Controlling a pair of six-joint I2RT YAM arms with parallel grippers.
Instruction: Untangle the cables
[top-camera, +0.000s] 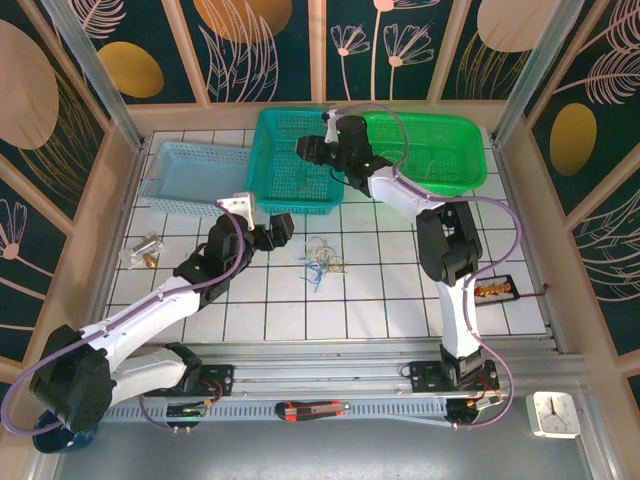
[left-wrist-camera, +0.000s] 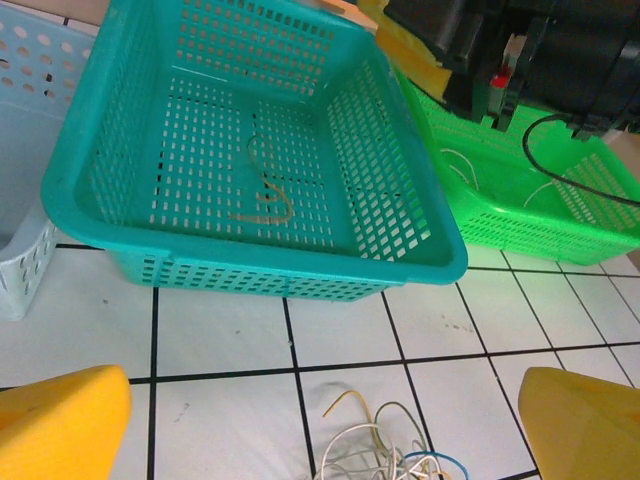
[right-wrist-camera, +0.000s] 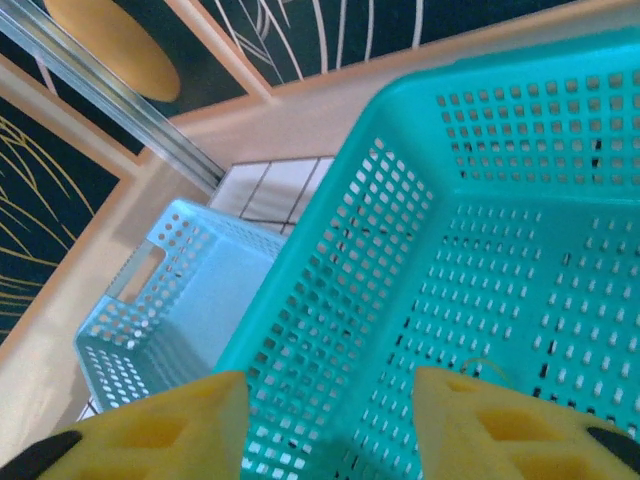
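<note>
The cables (top-camera: 322, 258) lie as a small tangle of whitish, blue and brownish-yellow wire on the white tiles mid-table. In the left wrist view the cables (left-wrist-camera: 400, 452) sit at the bottom edge, between and just ahead of my yellow fingers. My left gripper (top-camera: 277, 230) is open and empty, a short way left of the tangle. My right gripper (top-camera: 310, 150) hovers open and empty over the right side of the teal basket (top-camera: 268, 165). One brownish-yellow wire (left-wrist-camera: 262, 205) lies on the teal basket's floor. Thin whitish wires (left-wrist-camera: 455, 165) lie in the green basket (top-camera: 470, 165).
A light blue basket (top-camera: 195, 178) stands at the back left beside the teal one. A small clear object (top-camera: 140, 252) lies at the left edge, a black device (top-camera: 497, 291) at the right. A red-and-black tool (top-camera: 312, 408) and a clock (top-camera: 553, 413) sit near the front rail.
</note>
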